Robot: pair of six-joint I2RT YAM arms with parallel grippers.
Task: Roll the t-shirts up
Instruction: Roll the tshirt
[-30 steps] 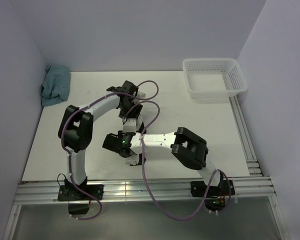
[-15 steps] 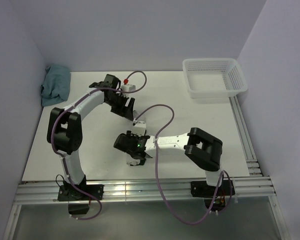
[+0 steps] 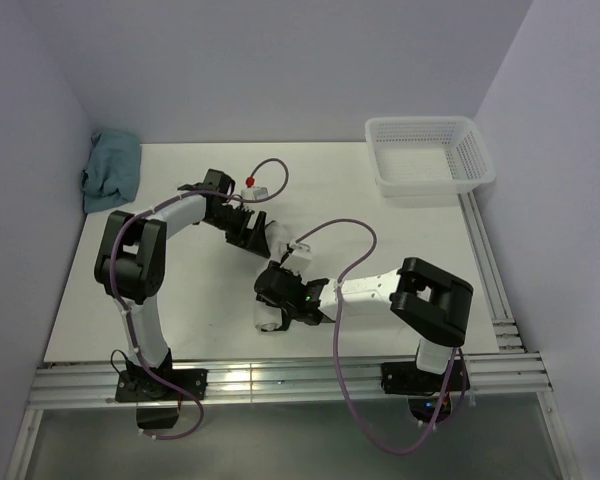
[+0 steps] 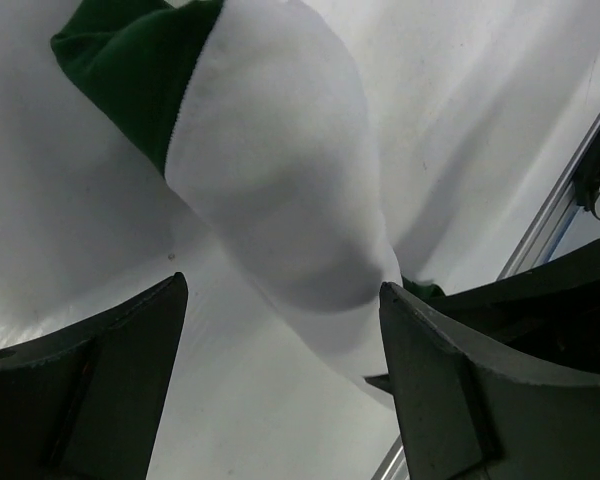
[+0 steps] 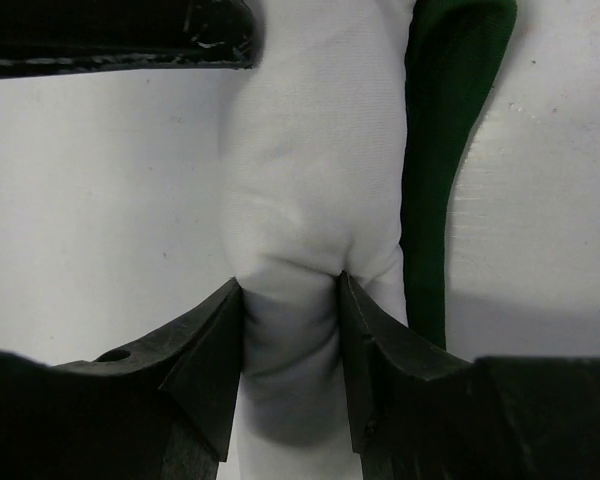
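T-shirt (image 5: 310, 150): one roll, long axis near-to-far. Right gripper (image 5: 290, 290) pinched its middle; left gripper (image 4: 280, 292) stood wide, empty, at far end.

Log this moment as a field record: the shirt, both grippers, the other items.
t-shirt: rolled into a white bundle, green sleeve along one side, lying on the table
right gripper: shut on the t-shirt, pinching the roll
left gripper: open, one finger on each side of the roll, not touching it
basket: far right corner of the table
teal cloth: far left corner, bunched
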